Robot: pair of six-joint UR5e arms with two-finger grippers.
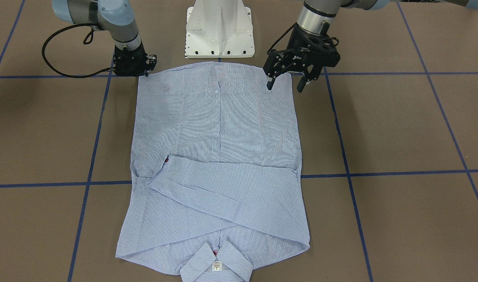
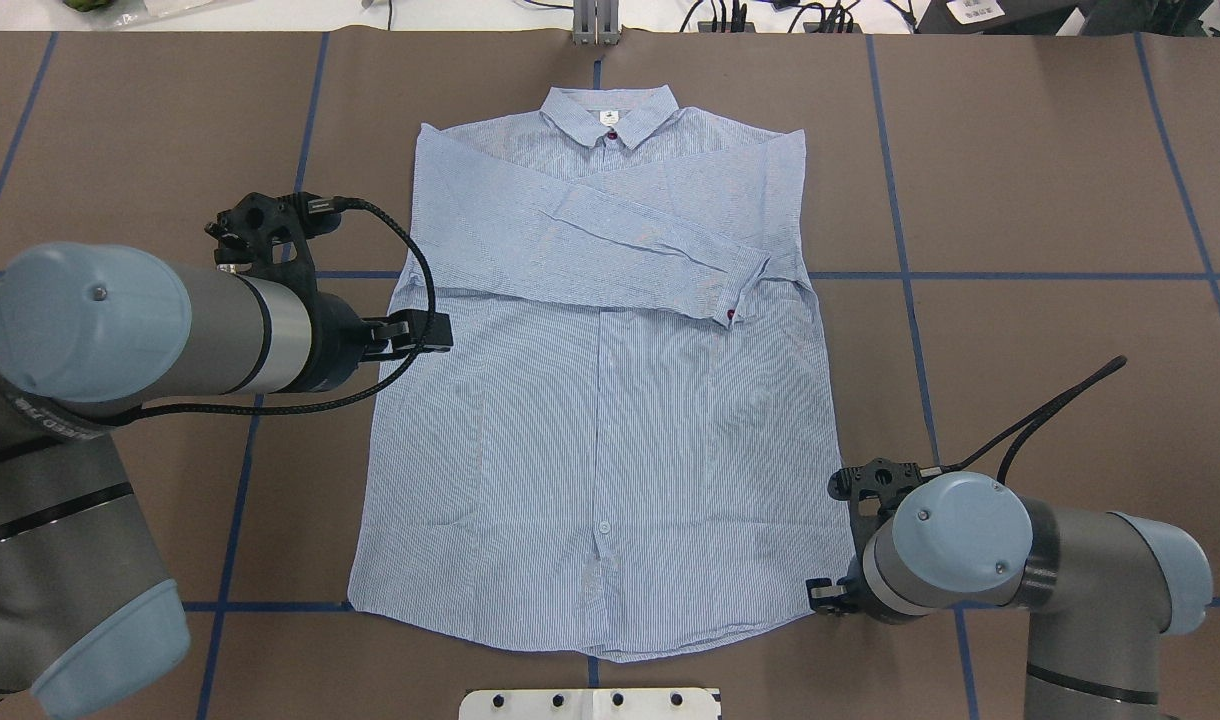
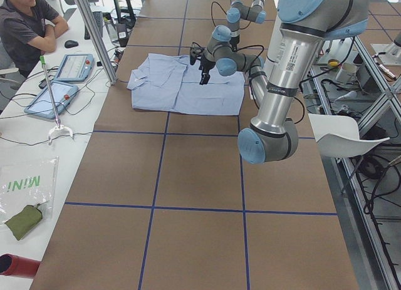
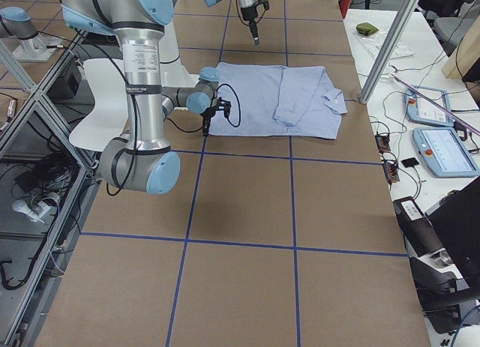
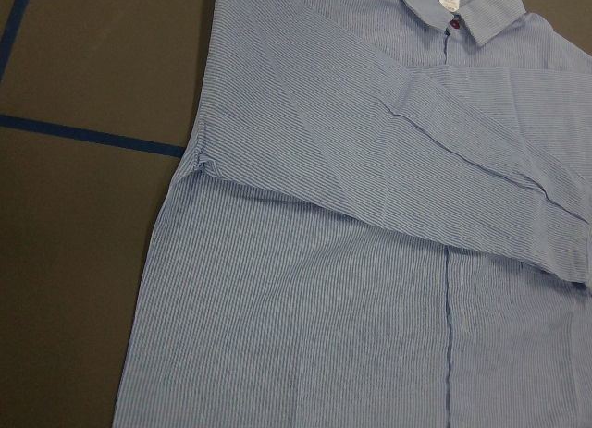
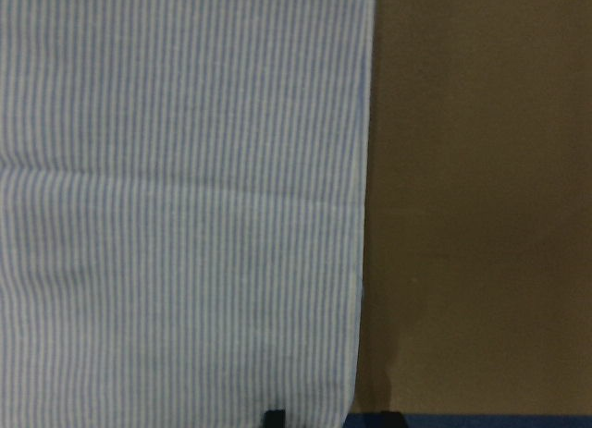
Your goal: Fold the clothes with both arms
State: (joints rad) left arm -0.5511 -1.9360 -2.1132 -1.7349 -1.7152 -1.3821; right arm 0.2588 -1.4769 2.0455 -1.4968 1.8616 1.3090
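Left gripper [image 1: 285, 87]: released, jaws spread wide, hanging in the air over the left side of the shirt and touching no cloth.
Right gripper [image 2: 822, 596]: low at the shirt's near right hem corner, on or just beside the edge. Whether it is clenched or released cannot be told.
Shirt [image 2: 610, 430]: lies flat and front up on the brown table [image 2: 1020, 200] between the two arms, with both sleeves [image 2: 650, 240] crossed over the chest.
Long axis: runs near to far, with the hem [image 2: 590, 645] by the white pedestal base [image 1: 219, 31] and the collar [image 2: 610, 115] at the far end.
Handling: light, soft and limp. It will likely sag and crease if raised from one point, so both sides should rise together.
Hold: probably the two near hem corners, pinched at the very edge. The near left corner [image 2: 355, 600] is not yet taken.
Risk: the crossed sleeves may slip out of place if the hem is dragged rather than lifted over.
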